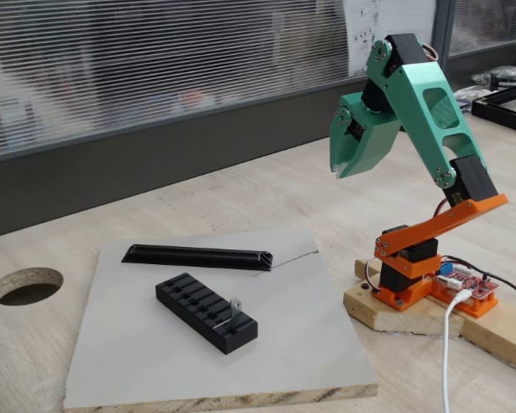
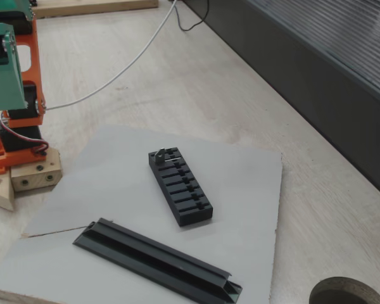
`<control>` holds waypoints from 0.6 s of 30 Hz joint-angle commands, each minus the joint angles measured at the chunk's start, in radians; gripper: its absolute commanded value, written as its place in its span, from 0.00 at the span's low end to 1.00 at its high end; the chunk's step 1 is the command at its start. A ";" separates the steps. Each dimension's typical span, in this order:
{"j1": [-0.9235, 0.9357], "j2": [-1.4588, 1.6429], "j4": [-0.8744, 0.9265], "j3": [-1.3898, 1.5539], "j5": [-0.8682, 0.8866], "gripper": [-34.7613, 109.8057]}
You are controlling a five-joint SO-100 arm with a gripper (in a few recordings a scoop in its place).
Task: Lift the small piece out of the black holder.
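Your gripper (image 1: 344, 155) hangs high above the board (image 1: 310, 344), well clear of everything, holding nothing; its jaws look nearly closed, though the angle makes that hard to judge. The piece (image 1: 235, 306) stands upright in a slot near one end of the holder (image 1: 198, 305). Open wide, come down straight over it, pinch its flat faces, then lift vertically so the holder stays put

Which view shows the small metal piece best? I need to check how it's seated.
The fixed view with the green arm: the small piece stands upright in a slot near the black holder's end, bright against black. The other fixed view shows it smaller and greyer.
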 commanded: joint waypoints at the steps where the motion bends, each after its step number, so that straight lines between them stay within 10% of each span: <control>1: 0.008 0.078 0.029 -0.009 -0.005 0.29; 18: 0.008 0.078 0.029 -0.009 -0.005 0.29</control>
